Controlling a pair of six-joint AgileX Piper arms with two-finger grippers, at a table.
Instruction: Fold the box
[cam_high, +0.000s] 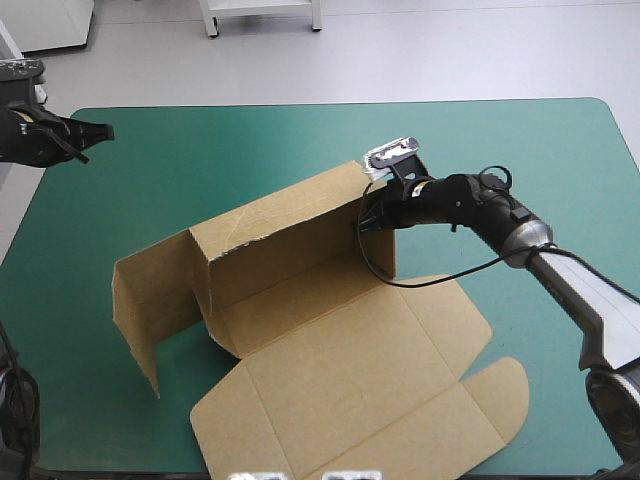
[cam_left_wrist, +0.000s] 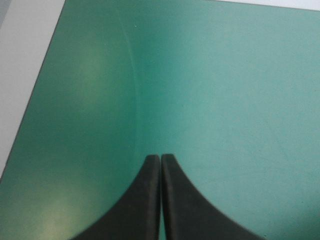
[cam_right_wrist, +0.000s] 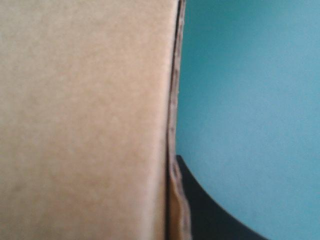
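From above, the brown box (cam_high: 340, 370) sits mid-table, back wall raised, its end pinched in the right gripper (cam_high: 368, 218); the left gripper (cam_high: 100, 130) hangs well apart from it. Along the left wrist, its fingers (cam_left_wrist: 150, 200) meet in one arch over bare teal-green cover (cam_left_wrist: 225, 75). Along the right wrist, the board's edge lies against one black finger (cam_right_wrist: 215, 220)

High view: the camera sits above and behind the robot and is aimed forward and down. The tabletop (cam_high: 300, 140) fills the field, with its far edge at 12 o'clock.

Left wrist view: the camera sits above the left tool (cam_left_wrist: 160, 158) and looks down along it, close to the teal-green cover (cam_left_wrist: 225, 90). The tabletop's edge lies at the tool's 10 o'clock. The high view shows that same zone at 10 o'clock.

Right wrist view: the camera sits on the right tool (cam_high: 366, 222), very close to the wall edge of the box (cam_right_wrist: 80, 120). The high view shows that edge at 1 o'clock of centre.
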